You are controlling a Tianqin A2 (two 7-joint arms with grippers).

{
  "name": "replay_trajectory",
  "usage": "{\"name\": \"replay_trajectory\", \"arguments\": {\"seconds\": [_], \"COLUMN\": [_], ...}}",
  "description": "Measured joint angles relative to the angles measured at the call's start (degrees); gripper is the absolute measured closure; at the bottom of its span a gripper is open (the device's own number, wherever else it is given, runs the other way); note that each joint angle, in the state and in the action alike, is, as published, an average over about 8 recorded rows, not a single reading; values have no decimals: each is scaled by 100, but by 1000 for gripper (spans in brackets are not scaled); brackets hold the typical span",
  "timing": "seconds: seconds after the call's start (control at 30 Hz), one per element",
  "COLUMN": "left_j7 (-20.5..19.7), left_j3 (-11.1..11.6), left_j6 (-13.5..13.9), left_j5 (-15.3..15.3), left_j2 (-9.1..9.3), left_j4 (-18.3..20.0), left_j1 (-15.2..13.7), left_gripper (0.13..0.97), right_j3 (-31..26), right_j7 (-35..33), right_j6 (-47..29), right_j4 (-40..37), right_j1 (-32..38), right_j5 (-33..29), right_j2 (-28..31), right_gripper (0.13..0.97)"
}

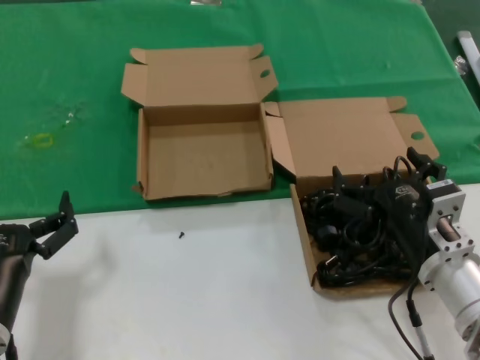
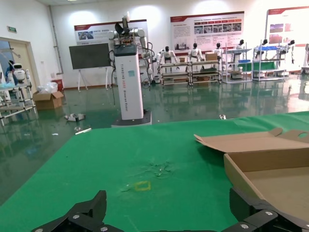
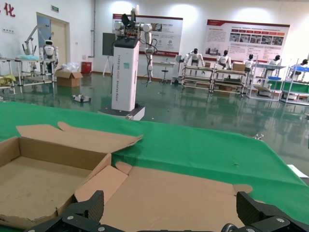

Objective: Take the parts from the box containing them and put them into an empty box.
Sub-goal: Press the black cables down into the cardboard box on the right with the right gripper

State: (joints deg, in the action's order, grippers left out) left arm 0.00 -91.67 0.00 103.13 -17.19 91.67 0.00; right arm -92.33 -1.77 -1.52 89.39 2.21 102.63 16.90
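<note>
The parts (image 1: 358,236), black power cords in one tangled heap, lie in the box containing them (image 1: 306,244), on the robot's right at the bench's near edge. An empty box (image 1: 202,154) sits close by to the left on the green cloth (image 1: 75,75), its front wall ragged.

The right gripper (image 1: 382,180) hangs over the cords with fingers spread wide, holding nothing; contact with the heap appears not yet made, though the arm hides part of it. The left gripper (image 1: 58,223) waits open and empty over the white bench (image 1: 187,300) at the left.

Risks: the cords interlock, so a pinch on one may drag several, or lift the light box with them. A trailing plug could catch the source box's raised lid (image 1: 341,135) or the side flap standing between the boxes.

A small dark speck (image 1: 181,235), possibly a screw, lies on the bench; yellowish marks (image 1: 39,139) show on the cloth. Neither obstructs the transfer path.
</note>
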Motion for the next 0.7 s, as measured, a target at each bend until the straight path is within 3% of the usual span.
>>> {"name": "replay_trajectory", "arguments": {"seconds": [0.23, 0.5, 0.63, 0.7], "left_j7": [0, 0, 0, 0], "left_j3": [0, 0, 0, 0], "left_j6": [0, 0, 0, 0], "left_j5": [0, 0, -1, -1], "left_j2": [0, 0, 0, 0], "left_j4": [0, 0, 0, 0], "left_j1": [0, 0, 0, 0], "left_gripper": [237, 396, 396, 452], "right_j3": [0, -42, -124, -194], "right_j7": [0, 11, 43, 67], "right_j6": [0, 40, 100, 144], "right_j4": [0, -10, -5, 6], "right_j1": [0, 9, 16, 22], "right_j5": [0, 4, 38, 76], "right_j2": [0, 30, 105, 173], "right_gripper": [129, 129, 129, 129]}}
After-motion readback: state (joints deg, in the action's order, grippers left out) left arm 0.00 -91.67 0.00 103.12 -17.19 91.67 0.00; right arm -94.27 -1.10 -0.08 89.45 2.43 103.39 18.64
